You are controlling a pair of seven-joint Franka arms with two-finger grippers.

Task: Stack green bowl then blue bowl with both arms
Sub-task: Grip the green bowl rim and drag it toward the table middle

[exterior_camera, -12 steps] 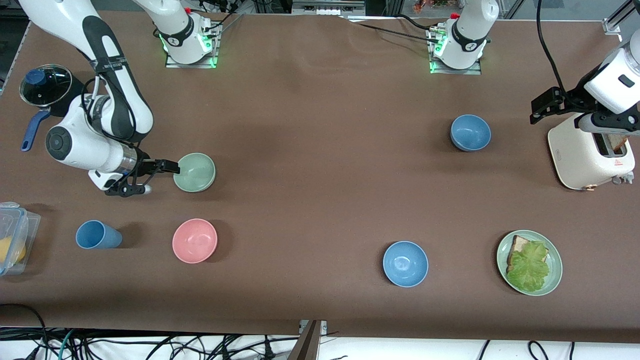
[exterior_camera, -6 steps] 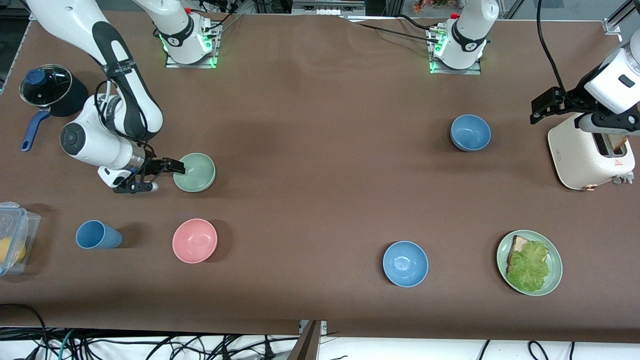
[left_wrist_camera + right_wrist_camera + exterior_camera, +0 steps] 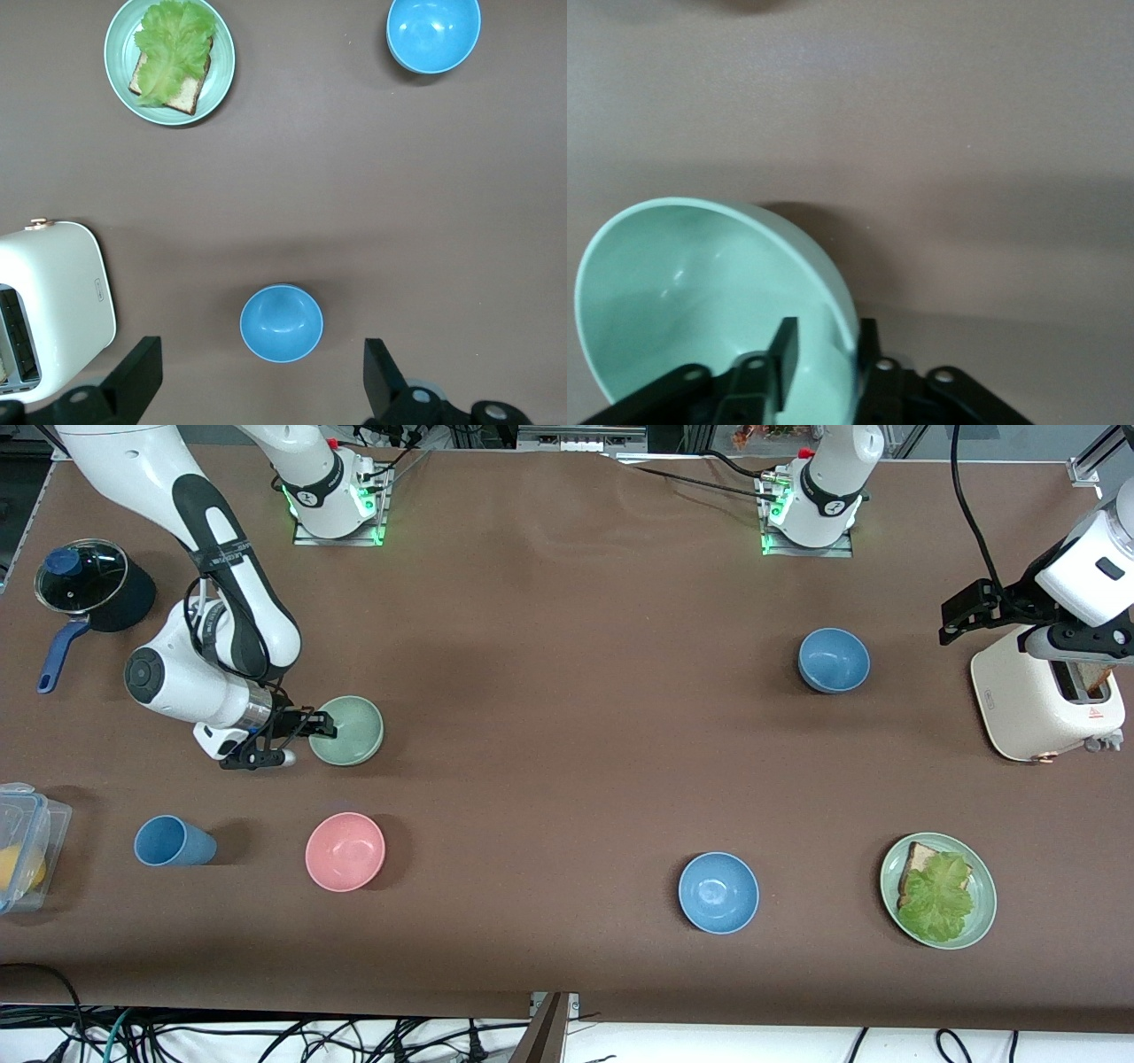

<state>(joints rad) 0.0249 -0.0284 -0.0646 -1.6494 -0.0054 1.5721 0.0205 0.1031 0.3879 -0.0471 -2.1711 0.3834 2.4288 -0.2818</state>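
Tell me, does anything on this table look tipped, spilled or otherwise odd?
Only the green bowl stands out: in the right wrist view it looks tilted, but only because of the camera's angle; the right gripper is still closing at the rim. The left gripper hangs open above the blue bowl. Nothing looks spilled or broken.

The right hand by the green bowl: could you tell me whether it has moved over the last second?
Yes. The right hand slid toward the green bowl, its fingers now straddling the rim.

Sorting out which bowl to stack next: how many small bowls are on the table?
4. The green bowl has its rim between the right gripper's fingers; the pink bowl lies nearer the camera. The blue bowl sits beside the toaster; the brighter blue bowl beside the plate.
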